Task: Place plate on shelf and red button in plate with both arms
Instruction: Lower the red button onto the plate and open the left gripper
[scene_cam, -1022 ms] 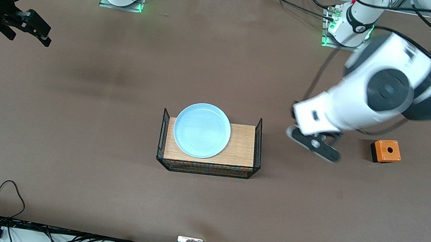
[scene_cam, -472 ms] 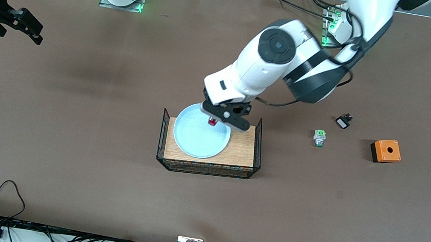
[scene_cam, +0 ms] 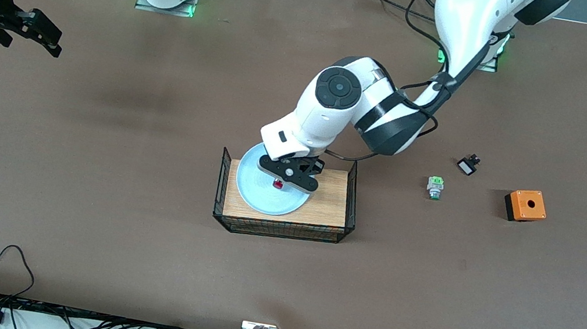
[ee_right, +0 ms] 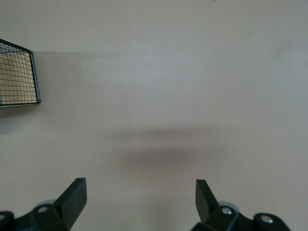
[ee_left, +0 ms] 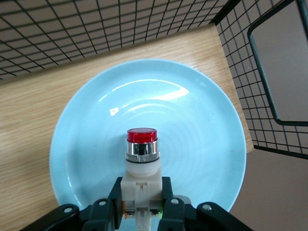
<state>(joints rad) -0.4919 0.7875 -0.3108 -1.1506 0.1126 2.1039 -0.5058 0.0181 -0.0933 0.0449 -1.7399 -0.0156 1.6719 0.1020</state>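
Observation:
The pale blue plate (scene_cam: 263,198) lies on the wooden floor of a black wire basket (scene_cam: 351,188) at mid-table. My left gripper (scene_cam: 281,182) hangs over the plate, shut on the whitish body of the red button (scene_cam: 278,184). In the left wrist view the red button (ee_left: 142,136) points its red cap down at the middle of the plate (ee_left: 91,144), and the left gripper (ee_left: 141,198) clamps it from both sides. My right gripper (scene_cam: 55,44) waits open over bare table at the right arm's end; in its own view the right gripper (ee_right: 139,188) has nothing between its fingers.
Toward the left arm's end of the table lie a green-capped switch (scene_cam: 435,187), a small black part (scene_cam: 467,165) and an orange box with a hole (scene_cam: 525,205). A corner of the wire basket (ee_right: 19,77) shows in the right wrist view. Cables run along the table's near edge.
My left arm has swung from beside the orange box over to the basket, carrying the red button, and has come down over the plate's middle. The right gripper has barely shifted.

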